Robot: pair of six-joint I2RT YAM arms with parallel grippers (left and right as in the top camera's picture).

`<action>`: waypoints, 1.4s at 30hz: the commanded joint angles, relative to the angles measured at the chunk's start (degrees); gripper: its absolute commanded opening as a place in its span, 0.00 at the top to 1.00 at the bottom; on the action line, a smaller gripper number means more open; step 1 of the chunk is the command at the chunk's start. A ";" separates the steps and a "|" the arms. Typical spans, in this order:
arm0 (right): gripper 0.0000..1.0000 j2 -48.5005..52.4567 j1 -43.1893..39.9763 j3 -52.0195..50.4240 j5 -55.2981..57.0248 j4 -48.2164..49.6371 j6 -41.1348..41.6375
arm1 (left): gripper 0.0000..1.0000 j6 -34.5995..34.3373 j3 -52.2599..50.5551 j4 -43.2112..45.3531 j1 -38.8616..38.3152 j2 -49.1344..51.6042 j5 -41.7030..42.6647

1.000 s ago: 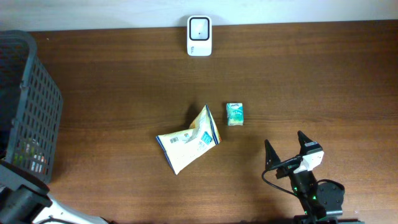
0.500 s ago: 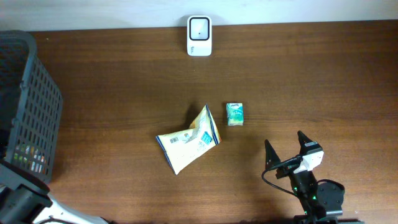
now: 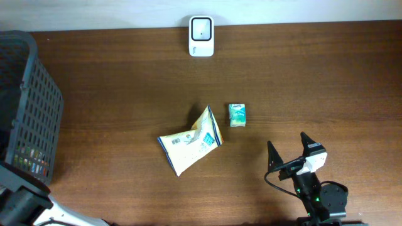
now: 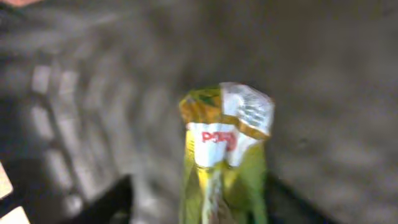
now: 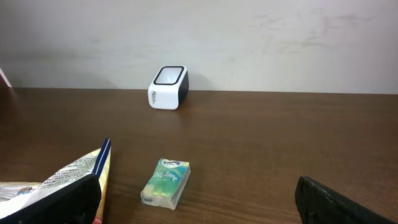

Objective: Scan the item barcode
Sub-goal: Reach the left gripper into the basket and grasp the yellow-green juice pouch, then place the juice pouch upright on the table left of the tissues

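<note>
The left wrist view is blurred. A yellow-green snack packet (image 4: 225, 149) with red lettering stands upright between my left gripper's (image 4: 202, 200) dark fingers (image 4: 109, 202). The jaws are apart, and a strip of grey background shows between the left finger and the packet. No barcode shows on it. My left arm (image 3: 19, 204) reaches in at the overhead view's bottom left, its gripper hidden there. The white scanner (image 3: 201, 36) (image 5: 168, 87) stands at the table's far edge. My right gripper (image 3: 290, 150) (image 5: 199, 202) rests open near the front right, holding nothing.
A dark mesh basket (image 3: 28, 107) fills the left side. A yellow and white chip bag (image 3: 190, 143) (image 5: 68, 174) lies mid-table, with a small green tissue pack (image 3: 237, 115) (image 5: 165, 182) to its right. A pale wall rises behind the scanner.
</note>
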 commanded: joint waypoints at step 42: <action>0.01 -0.33 0.31 -0.35 -0.31 -0.20 0.17 | 1.00 13.51 29.59 -24.81 -61.72 -2.60 7.28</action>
